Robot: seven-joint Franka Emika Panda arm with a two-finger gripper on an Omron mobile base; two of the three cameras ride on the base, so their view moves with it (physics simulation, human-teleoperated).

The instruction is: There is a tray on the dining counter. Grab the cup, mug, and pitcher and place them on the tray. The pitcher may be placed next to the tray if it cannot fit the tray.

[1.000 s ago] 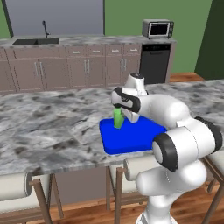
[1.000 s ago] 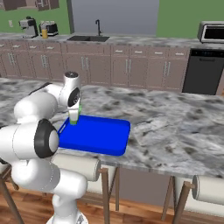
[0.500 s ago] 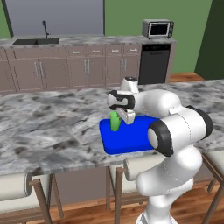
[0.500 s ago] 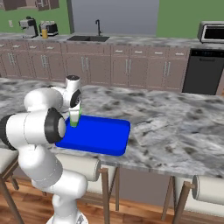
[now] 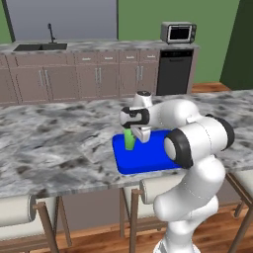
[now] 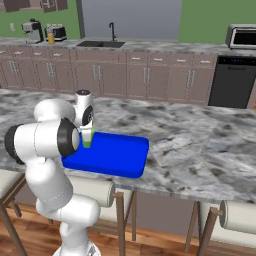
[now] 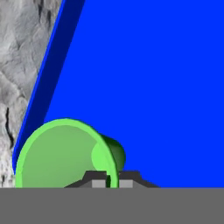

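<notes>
Risk sits mostly in the release. Taking the tray (image 5: pixel 148 160) as the landmark: to its left lies bare marbled worktop (image 5: pixel 59 143); just inside its left rim stands the cup (image 5: pixel 130 140), upright, low over or perhaps already on the blue floor, though I cannot tell whether its base touches. The fingers (image 5: pixel 139 134) are closed tight on the cup's rim wall, one inside and one outside, as the hand view shows (image 7: pixel 111 181). Further right the tray floor is bare blue, and beyond its right rim the worktop runs on.

Because the cup (image 7: pixel 65 153) sits so near the left rim, a small sideways drift could set its base on the raised edge, leaving it tilted or tipping it onto the worktop. If the fingers open while the base is off the floor, the tapered cup may bounce and fall over. The inner finger could also drag the rim on lifting out and topple it. Crowding this corner matters less; plenty of room remains rightward for the mug.
</notes>
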